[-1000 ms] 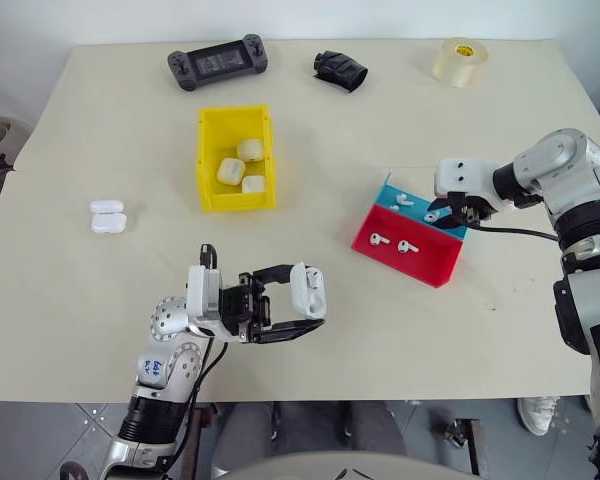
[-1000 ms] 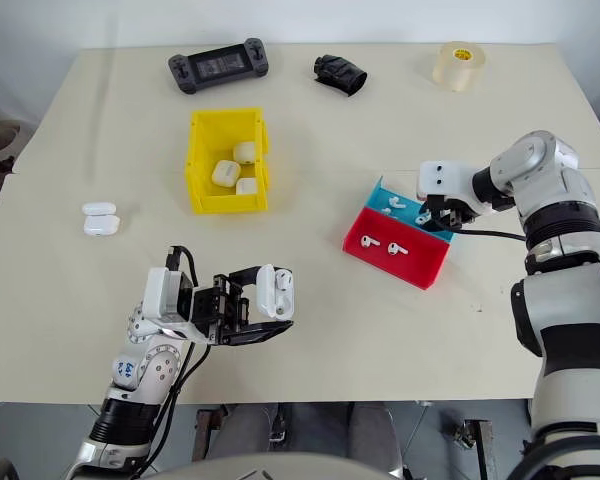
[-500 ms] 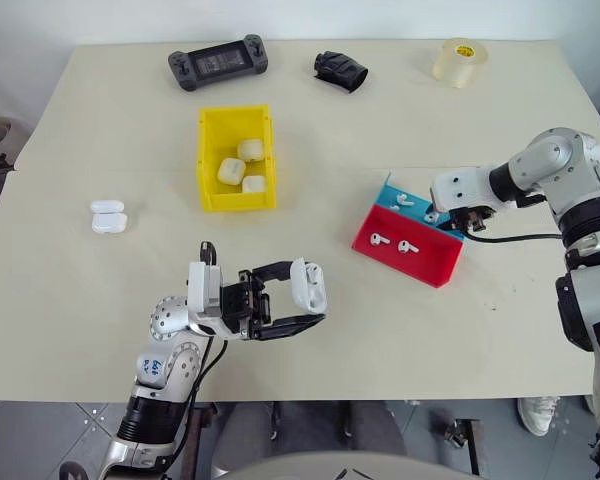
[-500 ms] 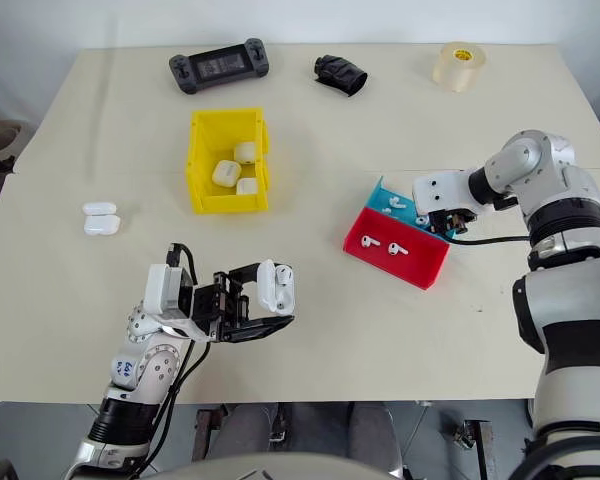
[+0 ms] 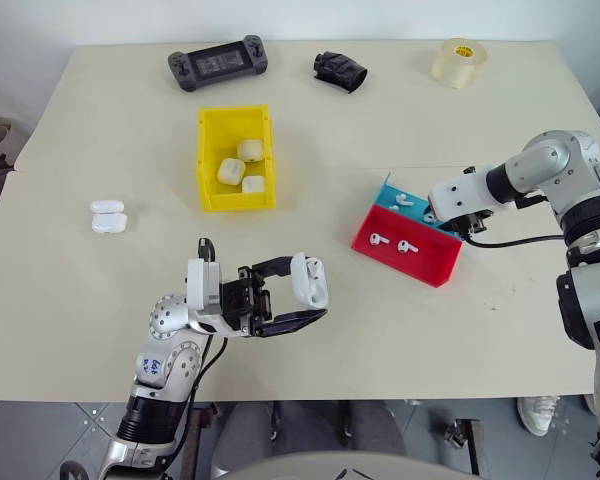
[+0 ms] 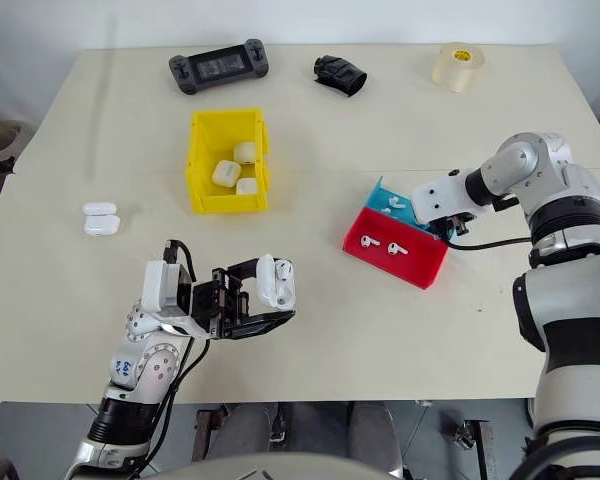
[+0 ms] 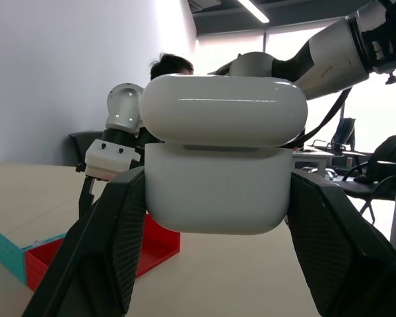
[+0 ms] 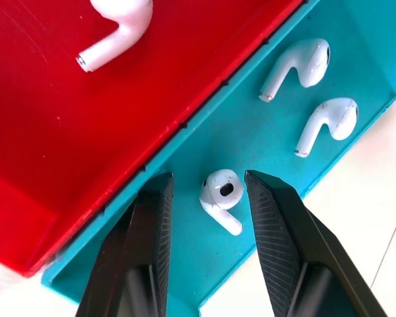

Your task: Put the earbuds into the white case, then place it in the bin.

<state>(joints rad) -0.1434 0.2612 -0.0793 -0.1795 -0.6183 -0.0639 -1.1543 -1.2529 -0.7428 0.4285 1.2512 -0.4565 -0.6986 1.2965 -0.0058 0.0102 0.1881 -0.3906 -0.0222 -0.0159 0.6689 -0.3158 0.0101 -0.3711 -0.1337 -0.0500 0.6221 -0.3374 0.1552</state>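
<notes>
Nearest the robot, the left gripper (image 5: 298, 297) was clamped on the white case (image 5: 308, 282), held above the table (image 5: 100, 300) with its lid seemingly ajar. Farther off, the right gripper (image 8: 204, 198) hung over the blue tray (image 8: 356, 39) with its fingers partly open around one earbud (image 8: 221, 198), not yet touching it. That earbud looked light, hard and slippery, best pinched across its rounded head. Two more earbuds lay in the red tray (image 5: 420, 262) alongside. Beyond stood the yellow bin (image 5: 236, 157), already holding three cases
</notes>
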